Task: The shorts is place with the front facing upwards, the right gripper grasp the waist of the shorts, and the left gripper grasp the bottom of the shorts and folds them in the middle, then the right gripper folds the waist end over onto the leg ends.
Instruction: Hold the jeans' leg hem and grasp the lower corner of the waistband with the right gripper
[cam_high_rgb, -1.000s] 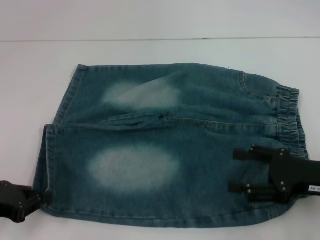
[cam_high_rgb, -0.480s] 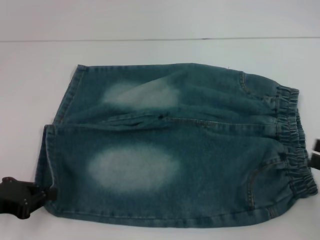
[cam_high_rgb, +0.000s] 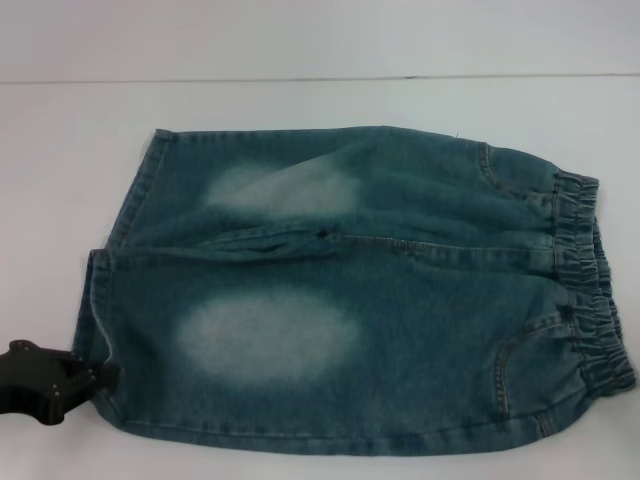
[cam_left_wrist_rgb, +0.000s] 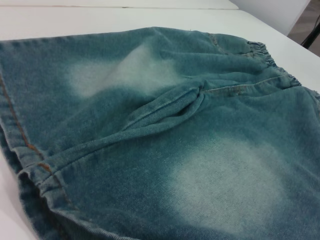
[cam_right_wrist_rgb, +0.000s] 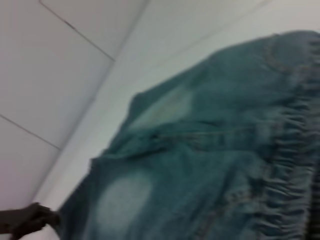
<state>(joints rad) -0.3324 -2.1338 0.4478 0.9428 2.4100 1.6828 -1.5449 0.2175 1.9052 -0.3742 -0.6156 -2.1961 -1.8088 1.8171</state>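
Blue denim shorts (cam_high_rgb: 330, 300) with pale faded patches lie flat on the white table, front up. The elastic waist (cam_high_rgb: 585, 290) points right and the leg ends (cam_high_rgb: 98, 300) point left. My left gripper (cam_high_rgb: 100, 377) is at the near left corner, touching the hem of the nearer leg. The left wrist view looks low across the shorts (cam_left_wrist_rgb: 175, 140) from the leg end. In the right wrist view I see the shorts (cam_right_wrist_rgb: 200, 150) from the waist side, with the left gripper (cam_right_wrist_rgb: 30, 220) far off at the hem. The right gripper is out of view.
The white table (cam_high_rgb: 300, 100) runs on behind the shorts to a seam with another white table surface beyond. In the left wrist view the table's far corner (cam_left_wrist_rgb: 280, 30) lies beyond the waist.
The right gripper, over the waist end a second ago, has pulled away to the right and out of the head view. The left gripper has crept up and right onto the leg hem.
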